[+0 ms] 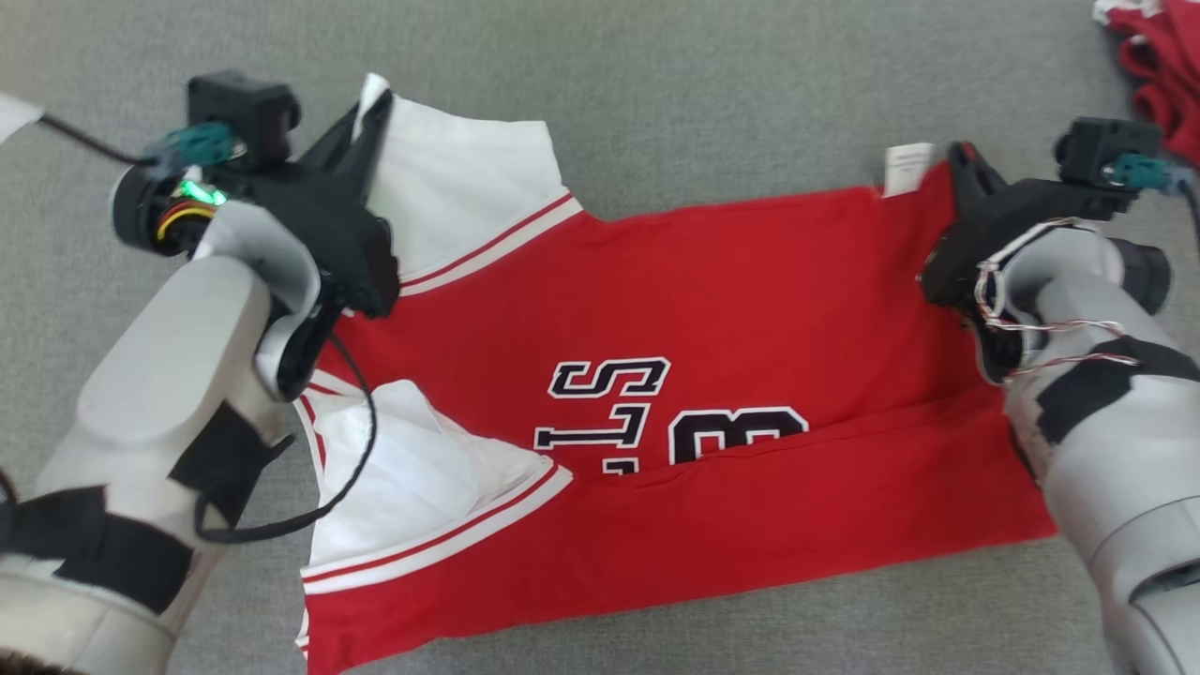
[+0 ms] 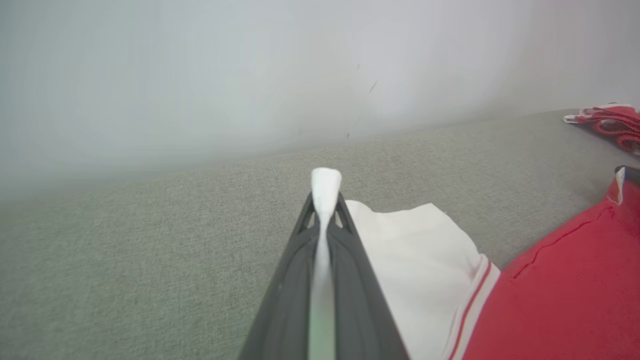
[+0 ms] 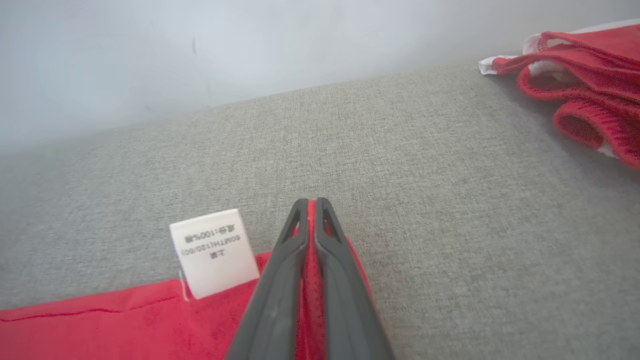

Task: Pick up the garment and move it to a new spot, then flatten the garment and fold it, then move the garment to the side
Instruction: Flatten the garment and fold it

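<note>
A red garment (image 1: 712, 309) with white sleeves and dark lettering lies spread across the grey fabric surface, its near long edge folded over the print. My left gripper (image 1: 373, 105) is shut on the tip of the far white sleeve (image 2: 415, 250), white cloth poking out between its fingers (image 2: 325, 200). My right gripper (image 1: 958, 157) is shut on the garment's far right corner (image 3: 311, 235), beside a white care label (image 3: 214, 252). Red cloth shows between those fingers (image 3: 295, 235).
Another red and white garment (image 1: 1158, 66) lies bunched at the far right (image 3: 580, 85). The grey surface (image 1: 712, 103) stretches on beyond the garment to a pale wall (image 2: 250, 75).
</note>
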`<state>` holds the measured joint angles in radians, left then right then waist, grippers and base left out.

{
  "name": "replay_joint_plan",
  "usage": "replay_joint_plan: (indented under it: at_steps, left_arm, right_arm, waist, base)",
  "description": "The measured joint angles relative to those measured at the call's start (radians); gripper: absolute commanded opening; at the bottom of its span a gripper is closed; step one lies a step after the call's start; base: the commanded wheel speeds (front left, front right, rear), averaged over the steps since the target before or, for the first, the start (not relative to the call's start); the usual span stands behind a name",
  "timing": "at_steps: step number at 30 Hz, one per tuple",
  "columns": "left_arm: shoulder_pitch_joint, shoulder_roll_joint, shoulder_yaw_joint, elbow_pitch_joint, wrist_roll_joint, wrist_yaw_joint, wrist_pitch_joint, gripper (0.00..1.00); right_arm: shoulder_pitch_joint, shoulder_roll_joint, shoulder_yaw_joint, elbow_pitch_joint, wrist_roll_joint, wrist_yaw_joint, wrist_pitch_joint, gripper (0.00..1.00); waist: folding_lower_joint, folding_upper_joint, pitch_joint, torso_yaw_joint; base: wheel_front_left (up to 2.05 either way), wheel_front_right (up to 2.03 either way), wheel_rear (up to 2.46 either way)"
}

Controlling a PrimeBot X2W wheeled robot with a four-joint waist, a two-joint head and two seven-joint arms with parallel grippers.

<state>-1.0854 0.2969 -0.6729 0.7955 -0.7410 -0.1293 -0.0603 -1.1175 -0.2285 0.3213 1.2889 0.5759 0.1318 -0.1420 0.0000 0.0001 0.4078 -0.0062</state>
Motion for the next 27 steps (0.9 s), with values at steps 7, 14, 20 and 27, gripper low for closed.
replay_joint_plan:
  at_steps: [7, 14, 20, 27]
  left_arm:
    - [0.114, 0.055, 0.009, -0.112, -0.015, 0.0, -0.091, 0.0]
    - [0.352, 0.133, 0.012, -0.352, -0.007, 0.079, -0.156, 0.0]
    - [0.542, 0.183, 0.022, -0.547, -0.005, 0.163, -0.179, 0.0]
    - [0.683, 0.198, 0.02, -0.643, 0.002, 0.221, -0.189, 0.0]
  right_arm:
    - [0.075, 0.017, 0.016, -0.086, 0.051, 0.0, -0.084, 0.0]
    - [0.268, -0.049, 0.061, -0.275, 0.176, 0.0, -0.108, 0.0]
    - [0.451, -0.115, 0.095, -0.447, 0.296, 0.0, -0.115, 0.0]
    - [0.579, -0.162, 0.111, -0.515, 0.368, 0.0, -0.118, 0.0]
  waist:
    - [0.0, -0.0001, -0.055, -0.02]
    - [-0.0001, -0.0001, -0.111, -0.029]
    - [-0.0002, -0.0002, -0.143, -0.012]
    - [-0.0002, -0.0002, -0.163, 0.001]
  base:
    - [0.0, 0.0, 0.0]
    - [0.0, 0.0, 0.0]
    - [0.0, 0.0, 0.0]
    - [0.0, 0.0, 0.0]
